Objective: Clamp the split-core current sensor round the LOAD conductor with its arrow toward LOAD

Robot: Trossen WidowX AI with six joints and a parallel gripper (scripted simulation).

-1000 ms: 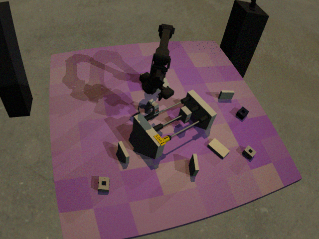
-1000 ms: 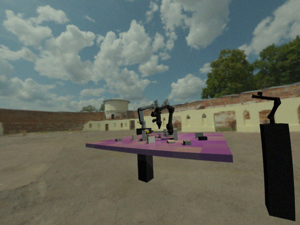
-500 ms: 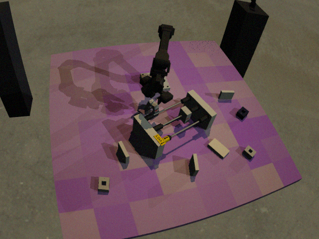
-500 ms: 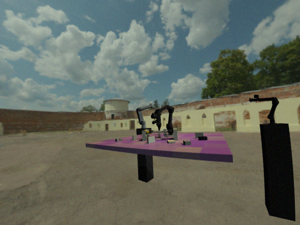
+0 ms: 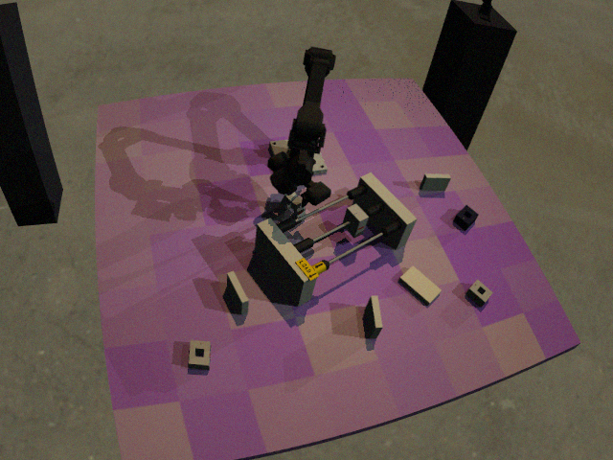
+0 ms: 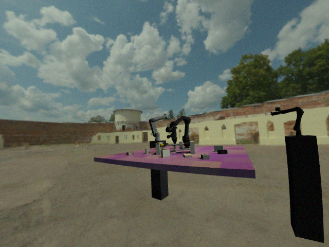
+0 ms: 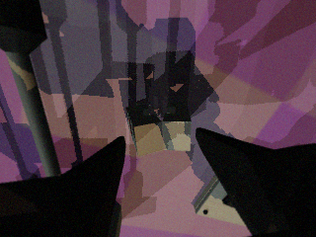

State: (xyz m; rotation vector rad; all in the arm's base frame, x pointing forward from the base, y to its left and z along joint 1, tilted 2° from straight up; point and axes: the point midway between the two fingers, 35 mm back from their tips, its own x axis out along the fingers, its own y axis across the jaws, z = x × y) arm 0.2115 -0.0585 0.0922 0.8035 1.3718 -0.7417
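Observation:
The split-core sensor (image 5: 294,199) (image 7: 149,139) stands on the table beside the far conductor; its pale end faces and dark body show in the wrist view, and its arrow cannot be made out. My gripper (image 7: 161,136) (image 6: 174,142) is open and points down above the sensor, whose pale faces appear between the fingertips in the wrist view. Nothing is held. The LOAD conductor (image 5: 355,248) is the nearest of three parallel rods in the top view. The yellow LOAD marker (image 5: 306,268) (image 6: 162,145) sits at its left end, with arrows.
Two upright end blocks (image 5: 280,264) (image 5: 387,210) carry the rods. A pale block (image 5: 356,219) sits on the middle rod. Several small blocks and plates stand around the rack. A pale plate (image 5: 320,164) (image 7: 217,209) with holes lies under the arm.

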